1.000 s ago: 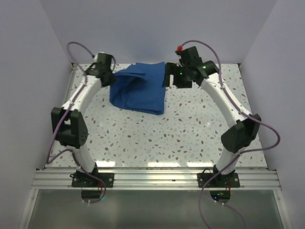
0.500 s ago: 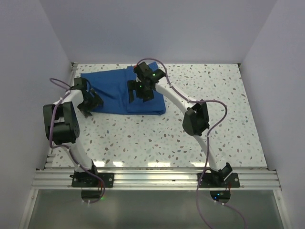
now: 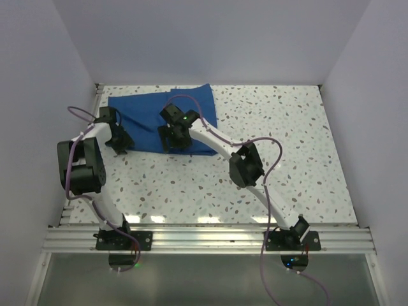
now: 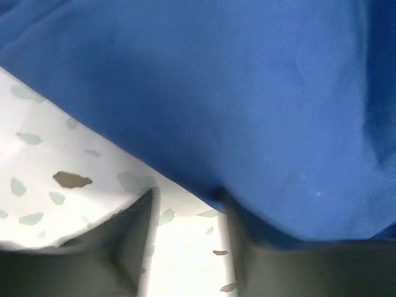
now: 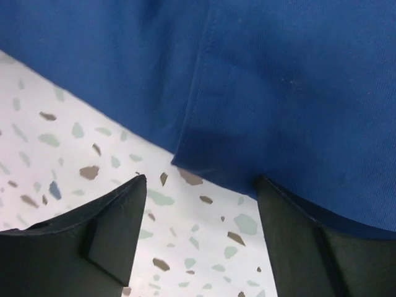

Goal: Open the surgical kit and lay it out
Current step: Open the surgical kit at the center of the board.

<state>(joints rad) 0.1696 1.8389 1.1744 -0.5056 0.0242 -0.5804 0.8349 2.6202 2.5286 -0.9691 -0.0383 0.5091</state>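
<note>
Blue and folded, lying flat just ahead of both jaws as a cloth wrap (image 3: 143, 108), near edge at the tips. Probably behaving soft, limp and light, sliding easily. Judging the hemmed fold ahead of the right jaws as the place for pinching. Standing wide at the right jaws, apart at the left jaws, holding nothing. Resting on a smooth speckled worktop (image 3: 287, 159), closed in by pale walls (image 3: 191, 38).

Desk (image 3: 280, 127): white top with grey, brown and greenish flecks; bare under the right claw (image 3: 174, 143) and left claw (image 3: 121, 144).
Walls (image 3: 210, 38): plain pale lilac, beyond both.
Aluminium rail (image 3: 210, 239): desk's near edge, well behind both.
</note>
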